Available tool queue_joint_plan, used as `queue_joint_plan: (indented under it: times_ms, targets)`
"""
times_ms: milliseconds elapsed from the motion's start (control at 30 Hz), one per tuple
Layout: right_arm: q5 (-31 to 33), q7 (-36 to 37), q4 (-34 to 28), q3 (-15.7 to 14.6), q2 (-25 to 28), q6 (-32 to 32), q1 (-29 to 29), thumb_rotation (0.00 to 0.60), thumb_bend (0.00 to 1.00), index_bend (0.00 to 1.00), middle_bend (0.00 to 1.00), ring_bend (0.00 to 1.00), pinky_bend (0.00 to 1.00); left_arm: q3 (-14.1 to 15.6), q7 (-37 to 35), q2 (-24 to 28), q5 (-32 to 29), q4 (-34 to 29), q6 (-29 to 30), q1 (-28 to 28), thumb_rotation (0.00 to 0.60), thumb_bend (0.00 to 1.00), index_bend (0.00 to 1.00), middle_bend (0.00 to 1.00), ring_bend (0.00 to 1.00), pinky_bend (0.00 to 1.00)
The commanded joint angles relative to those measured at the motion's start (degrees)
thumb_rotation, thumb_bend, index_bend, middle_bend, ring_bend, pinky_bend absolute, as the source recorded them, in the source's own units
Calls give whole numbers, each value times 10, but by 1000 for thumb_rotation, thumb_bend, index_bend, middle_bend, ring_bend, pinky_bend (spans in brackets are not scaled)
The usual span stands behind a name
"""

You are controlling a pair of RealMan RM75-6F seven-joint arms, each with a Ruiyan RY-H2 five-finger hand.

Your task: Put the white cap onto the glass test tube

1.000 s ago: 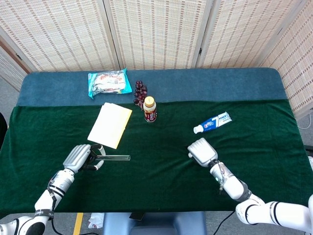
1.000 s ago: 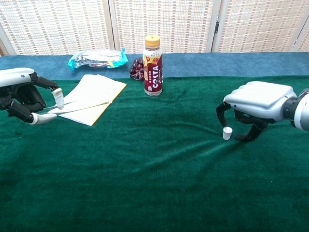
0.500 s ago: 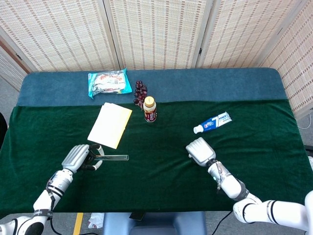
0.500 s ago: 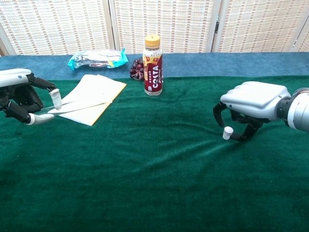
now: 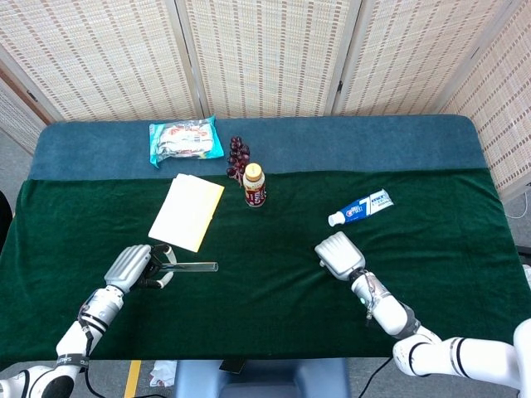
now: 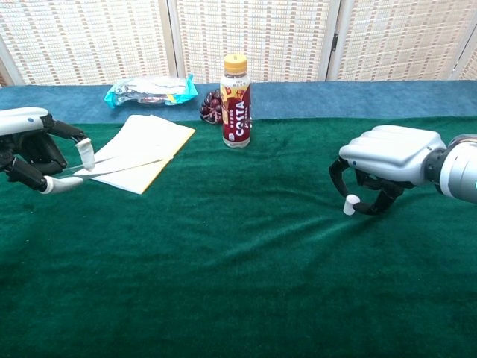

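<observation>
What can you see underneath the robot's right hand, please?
In the chest view, the white cap sits under the right hand, at the tips of its curled fingers, above the green cloth. The head view hides it; the hand covers it from above.

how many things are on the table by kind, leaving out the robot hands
Glass test tube: 1
White cap: 1
Drink bottle: 1
Toothpaste tube: 1
Snack packet: 1
Bunch of grapes: 1
Yellow notepad: 1
Total: 7

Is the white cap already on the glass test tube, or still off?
Off. The right hand holds the white cap; the left hand holds the glass test tube far away.
</observation>
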Motion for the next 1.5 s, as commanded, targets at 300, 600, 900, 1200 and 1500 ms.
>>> queue_joint_plan:
  times_ms: [300,600,900,1200,1500]
  targets:
    - [17,-7,4,-5,-4,-1,6,564,452,536,966,1000,1000,-1,0,-2,-2,3,-2,-1,600,498,652,1000,957,866]
    - [13,9,-19,2,10,15,5,600,536,695,996,1000,1000,-5,-6,0,-2,2,1,0,600,499,652,1000,956,866]
    - [-67,89,-154,32,97,75,-17,600,562,757,1000,1000,1000,-18,-24,1,5,-16,8,-2,600,506,652,1000,956,866]
    - [-161,148,-278,70,156,122,-24,600,562,768,1000,1000,1000,-42,-74,4,-14,-51,-32,-23,600,514,653,1000,956,866]
    - [-168,133,-324,94,160,126,-12,600,562,771,1000,1000,1000,-49,-109,-19,-27,-59,-44,-31,600,532,653,1000,956,866]
